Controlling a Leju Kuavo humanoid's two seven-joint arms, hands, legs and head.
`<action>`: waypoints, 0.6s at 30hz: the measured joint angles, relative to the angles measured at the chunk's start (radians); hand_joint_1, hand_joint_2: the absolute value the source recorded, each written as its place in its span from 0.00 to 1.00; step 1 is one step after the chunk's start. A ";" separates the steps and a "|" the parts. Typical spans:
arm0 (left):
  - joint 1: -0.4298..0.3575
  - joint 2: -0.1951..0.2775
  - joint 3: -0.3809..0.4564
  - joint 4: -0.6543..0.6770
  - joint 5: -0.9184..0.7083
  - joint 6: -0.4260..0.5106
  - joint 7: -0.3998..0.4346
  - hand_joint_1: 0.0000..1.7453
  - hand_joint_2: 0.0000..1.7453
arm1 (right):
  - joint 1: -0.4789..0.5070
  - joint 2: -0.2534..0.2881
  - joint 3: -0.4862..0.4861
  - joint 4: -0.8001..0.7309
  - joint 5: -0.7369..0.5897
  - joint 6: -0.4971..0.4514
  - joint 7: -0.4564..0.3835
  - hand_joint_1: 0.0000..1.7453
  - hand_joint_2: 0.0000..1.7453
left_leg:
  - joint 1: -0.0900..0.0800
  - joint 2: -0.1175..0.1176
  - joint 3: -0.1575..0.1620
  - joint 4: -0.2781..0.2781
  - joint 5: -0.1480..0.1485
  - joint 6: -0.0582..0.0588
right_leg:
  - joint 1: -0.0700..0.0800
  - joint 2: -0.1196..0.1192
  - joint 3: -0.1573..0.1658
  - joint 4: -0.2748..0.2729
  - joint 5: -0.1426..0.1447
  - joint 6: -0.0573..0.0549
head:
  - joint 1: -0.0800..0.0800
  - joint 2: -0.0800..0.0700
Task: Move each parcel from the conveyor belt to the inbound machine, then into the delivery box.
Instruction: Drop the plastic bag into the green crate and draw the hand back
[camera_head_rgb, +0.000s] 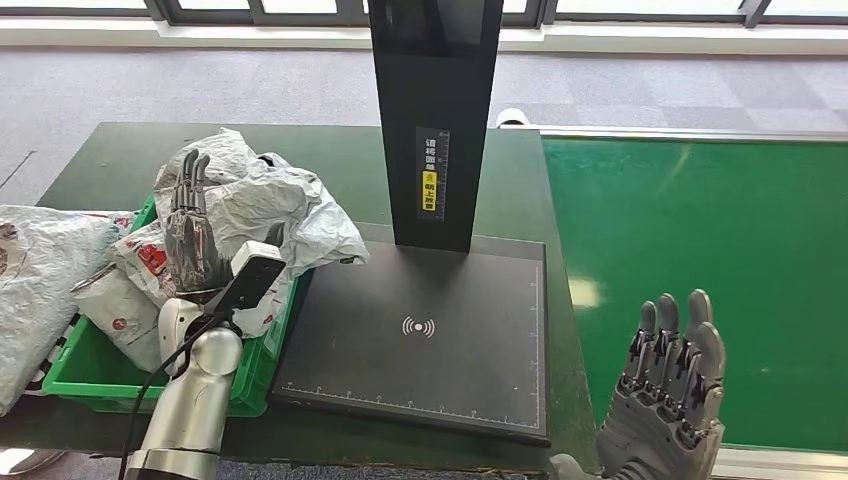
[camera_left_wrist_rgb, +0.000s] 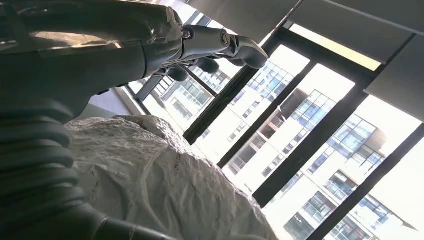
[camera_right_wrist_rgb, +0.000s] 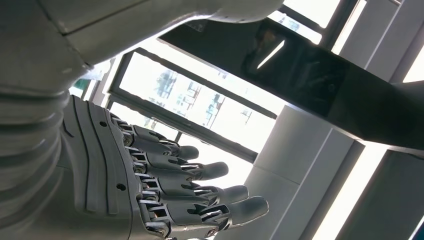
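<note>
Several crumpled white and grey parcels (camera_head_rgb: 262, 203) fill the green delivery box (camera_head_rgb: 258, 372) at the left of the table. My left hand (camera_head_rgb: 190, 232) hovers over that pile with fingers straight and nothing in it; the left wrist view shows a grey parcel (camera_left_wrist_rgb: 160, 190) just beneath the hand (camera_left_wrist_rgb: 150, 45). The inbound machine's black scan plate (camera_head_rgb: 430, 330) lies bare in the middle, under its black post (camera_head_rgb: 435, 110). My right hand (camera_head_rgb: 672, 385) is raised, open and empty, over the near edge of the green conveyor belt (camera_head_rgb: 720, 260). No parcel shows on the belt.
A further large white parcel (camera_head_rgb: 35, 290) lies on the table left of the box. A white object (camera_head_rgb: 512, 118) sits at the far end of the belt. Grey carpet and windows lie beyond the table.
</note>
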 joint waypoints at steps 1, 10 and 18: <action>0.008 -0.002 -0.001 -0.017 0.009 0.003 -0.004 0.00 0.00 | 0.000 0.000 0.000 0.000 0.001 -0.002 0.000 0.00 0.00 | 0.000 0.000 0.000 0.000 0.000 0.000 | 0.000 0.000 0.000 0.000 0.000 0.000 | 0.000 0.000; 0.094 -0.016 -0.003 -0.175 0.074 0.018 -0.030 0.00 0.00 | 0.001 0.000 -0.001 0.000 0.000 -0.008 0.000 0.00 0.00 | 0.000 0.000 0.000 0.000 0.000 0.000 | 0.000 0.000 0.000 0.000 0.000 0.000 | 0.000 0.000; 0.112 -0.018 -0.003 -0.215 0.074 0.018 -0.031 0.00 0.00 | 0.001 0.000 -0.001 0.000 0.000 -0.008 0.000 0.00 0.00 | 0.000 0.000 0.000 0.000 0.000 0.000 | 0.000 0.000 0.000 0.000 0.000 0.000 | 0.000 0.000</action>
